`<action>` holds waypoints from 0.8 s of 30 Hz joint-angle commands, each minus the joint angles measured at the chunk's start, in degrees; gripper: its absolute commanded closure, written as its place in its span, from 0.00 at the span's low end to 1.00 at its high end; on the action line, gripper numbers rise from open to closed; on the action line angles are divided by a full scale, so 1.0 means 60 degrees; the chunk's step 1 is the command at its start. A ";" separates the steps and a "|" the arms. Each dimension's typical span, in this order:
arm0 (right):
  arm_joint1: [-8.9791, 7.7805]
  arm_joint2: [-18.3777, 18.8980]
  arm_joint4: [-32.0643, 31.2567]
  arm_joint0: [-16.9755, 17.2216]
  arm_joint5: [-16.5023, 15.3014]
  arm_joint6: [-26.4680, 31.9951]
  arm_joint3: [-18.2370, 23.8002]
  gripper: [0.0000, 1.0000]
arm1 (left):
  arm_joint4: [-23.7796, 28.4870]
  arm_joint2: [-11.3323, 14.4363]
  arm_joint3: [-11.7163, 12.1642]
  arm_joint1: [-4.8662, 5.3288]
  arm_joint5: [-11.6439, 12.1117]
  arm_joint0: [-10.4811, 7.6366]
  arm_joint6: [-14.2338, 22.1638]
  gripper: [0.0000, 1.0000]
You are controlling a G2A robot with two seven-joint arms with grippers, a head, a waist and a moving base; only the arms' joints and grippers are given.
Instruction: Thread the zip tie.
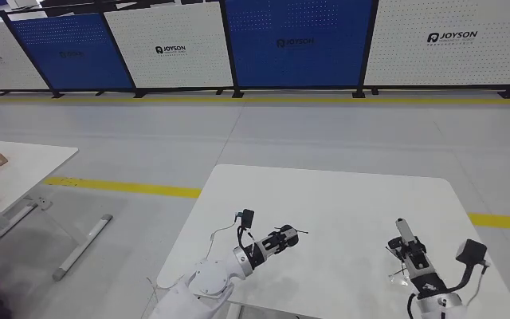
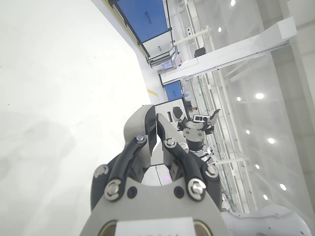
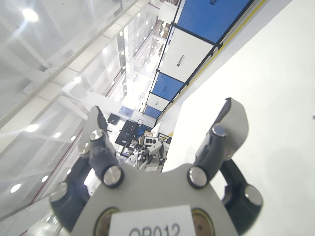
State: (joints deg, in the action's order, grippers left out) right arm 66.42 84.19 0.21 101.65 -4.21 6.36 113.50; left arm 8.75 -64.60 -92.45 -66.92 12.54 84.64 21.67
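Zip tie is too thin to tell for sure; the best candidate is the strand noted last. White surface (image 1: 335,199) takes the lower middle of the top view. Blue and white pegboard panels (image 1: 299,40) run along the top edge, each with a logo print. Left hand (image 2: 155,114) sits at lower centre of the top view, well above the surface, fingers pressed together. Right hand (image 3: 163,106) sits at lower right, fingers spread wide. A white label (image 3: 150,219) with dark print is on the right hand's base. A thin dark strand (image 1: 303,231) sticks out just beside the left hand's tip. It looks pinched.
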 commanded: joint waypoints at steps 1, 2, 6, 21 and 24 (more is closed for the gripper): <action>0.0001 -0.0015 0.0014 -0.0007 -0.0040 0.0008 -0.0014 0.00 | 0.0000 0.0000 0.0000 0.0000 0.0000 0.0000 0.0000 1.00; 0.0001 -0.0015 0.0014 -0.0007 -0.0040 0.0008 -0.0014 0.00 | 0.0000 0.0000 0.0000 0.0000 0.0000 0.0000 0.0000 1.00; 0.0001 -0.0015 0.0014 -0.0007 -0.0040 0.0008 -0.0014 0.00 | 0.0000 0.0000 0.0000 0.0000 0.0000 0.0000 0.0000 1.00; -0.0441 0.2140 -0.1844 -0.0279 0.1490 0.4113 0.0473 0.00 | 0.0000 0.0000 0.0000 0.0000 0.0000 0.0000 0.0000 1.00; -0.0589 0.2491 -0.2857 -0.0470 0.1841 0.5435 0.0660 0.00 | 0.0000 0.0000 0.0000 0.0000 0.0000 0.0000 0.0000 1.00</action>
State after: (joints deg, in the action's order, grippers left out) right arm 63.03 98.76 -15.67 99.14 6.28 36.65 117.35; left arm 8.75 -64.60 -92.45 -66.92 12.54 84.64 21.67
